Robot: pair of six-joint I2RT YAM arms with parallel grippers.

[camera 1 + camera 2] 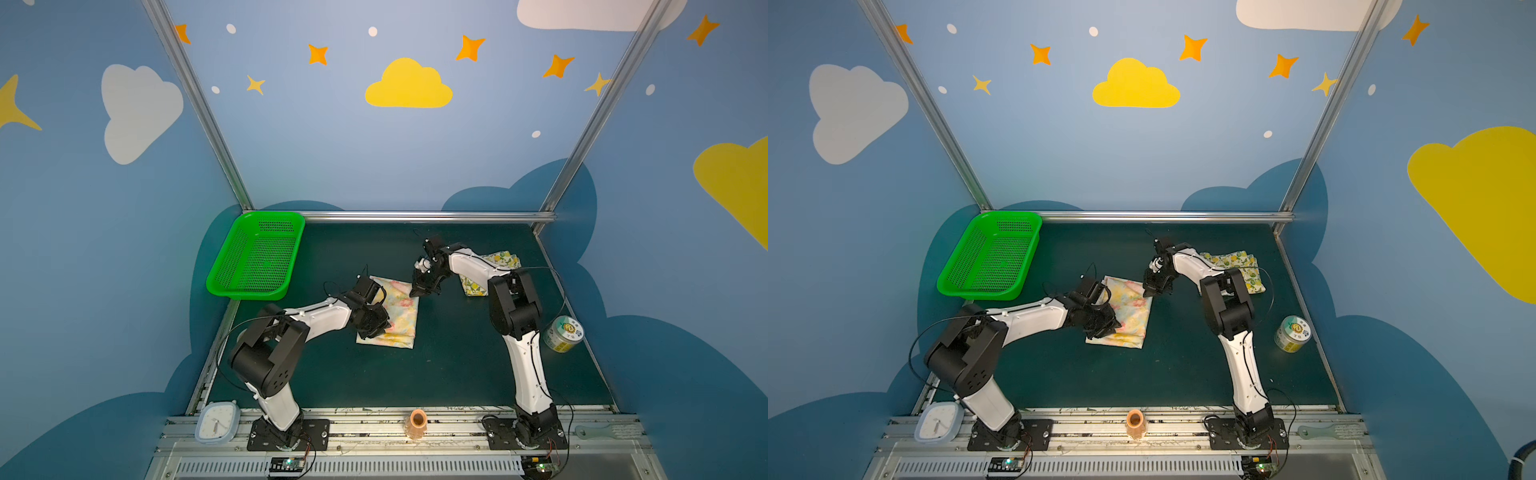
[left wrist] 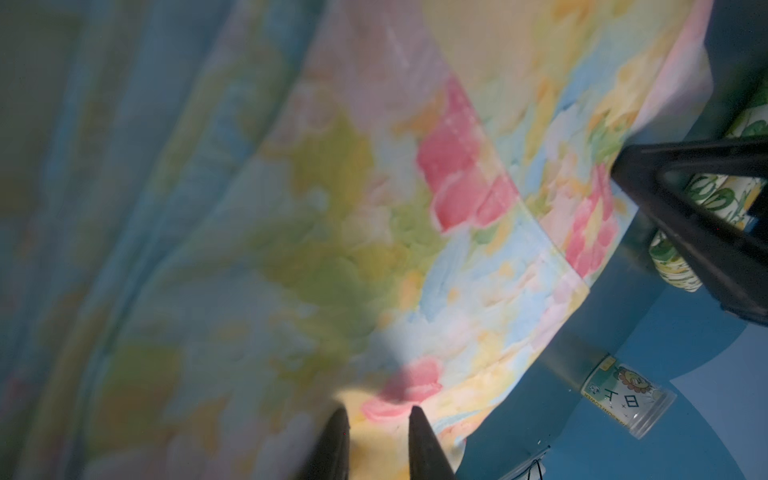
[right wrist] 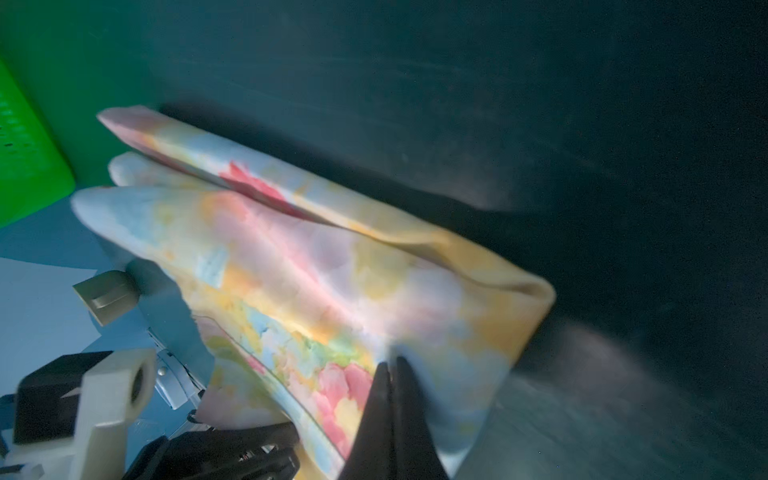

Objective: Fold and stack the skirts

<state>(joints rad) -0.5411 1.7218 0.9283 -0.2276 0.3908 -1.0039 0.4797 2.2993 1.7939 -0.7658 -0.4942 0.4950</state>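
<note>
The flowered skirt (image 1: 401, 316) (image 1: 1133, 311) lies folded in a rectangle mid-table. My left gripper (image 1: 376, 330) (image 2: 378, 411) sits low on its near left part, jaws a narrow gap apart with a fold of yellow cloth between them. My right gripper (image 1: 417, 292) (image 3: 390, 363) is shut, its tips resting on the skirt's far right corner; I cannot tell whether any cloth is pinched. In the right wrist view the skirt's (image 3: 332, 270) layers look puffed up. The lemon skirt (image 1: 505, 258) (image 1: 1233, 259) lies folded at the back right, partly hidden behind the right arm.
A green perforated basket (image 1: 249, 291) stands at the back left. A labelled can (image 1: 563, 332) lies near the right edge beside the right arm. On the front rail are a pale blue clock (image 1: 217, 422), an orange cup (image 1: 417, 419) and a pale brush (image 1: 602, 430).
</note>
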